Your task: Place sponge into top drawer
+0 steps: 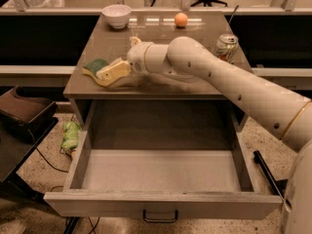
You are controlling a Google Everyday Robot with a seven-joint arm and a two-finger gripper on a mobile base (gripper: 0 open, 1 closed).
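Observation:
The sponge [95, 67], yellow foam with a dark green top, lies near the left front edge of the tabletop [161, 40]. My gripper [108, 73] reaches in from the right at the end of the white arm, and its cream fingers [116, 70] lie over the sponge's right side, touching it. The top drawer [161, 172] below the tabletop is pulled fully open and holds nothing. Its flat front panel carries a small dark handle [160, 216].
A white bowl [116, 15] stands at the table's back left, an orange ball [181, 19] at the back middle, and a soda can [225, 47] on the right. A light green plastic bundle [71, 134] lies on the floor at left. A dark rod [267, 172] lies at right.

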